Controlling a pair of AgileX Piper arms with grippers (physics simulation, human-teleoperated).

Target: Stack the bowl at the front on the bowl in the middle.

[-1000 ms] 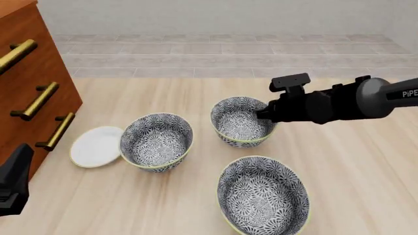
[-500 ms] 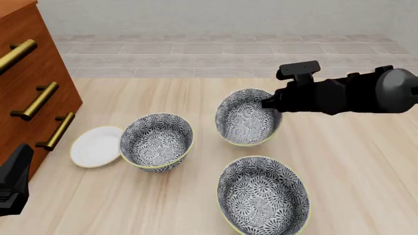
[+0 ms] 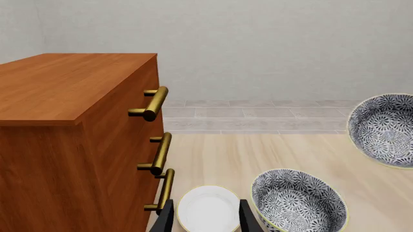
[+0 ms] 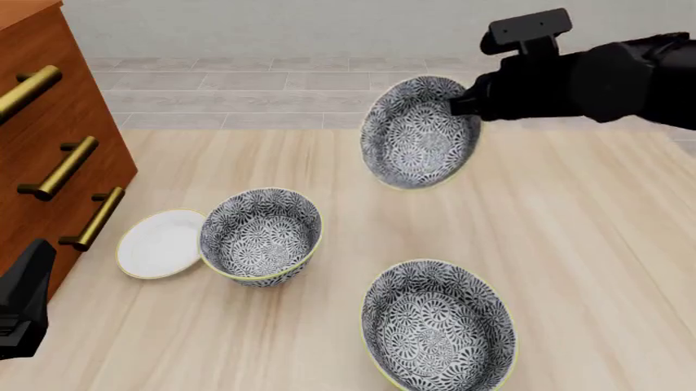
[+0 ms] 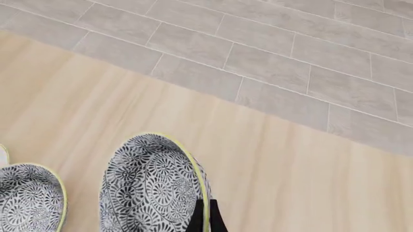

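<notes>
- Right gripper (image 4: 461,101) comes in from the right high over the far part of the table (image 4: 592,244). Its arm lies nearly level and its jaws are clamped on the right-hand rim of the bowl at the back (image 4: 420,133).
- That bowl hangs in the air, clear of the tabletop. It is tilted so that its patterned inside faces the fixed camera. In the right wrist view, one dark finger (image 5: 205,220) sits at its yellow-green rim.
- Left gripper (image 4: 22,303) rests low at the near left corner, beside the dresser (image 4: 49,155). In the left wrist view its jaws stand apart with nothing between them.
- The bowl in the middle (image 4: 261,236) stands upright on the pale wood, left of and below the held bowl. The white plate (image 4: 159,243) lies just beside its left side, and from here they look close to touching.
- The nearest bowl (image 4: 439,326) sits upright at the near edge of the front view, well apart from the other two.
- The dresser is reddish-brown wood with three brass handles (image 4: 57,169) and closes off the table's left side.
- Beyond the far table edge are a grey tiled floor (image 4: 326,81) and a plain pale wall (image 3: 258,43).
- Bare wood stretches to the right of the bowls. There is also open tabletop between the bowl in the middle and the nearest bowl.
</notes>
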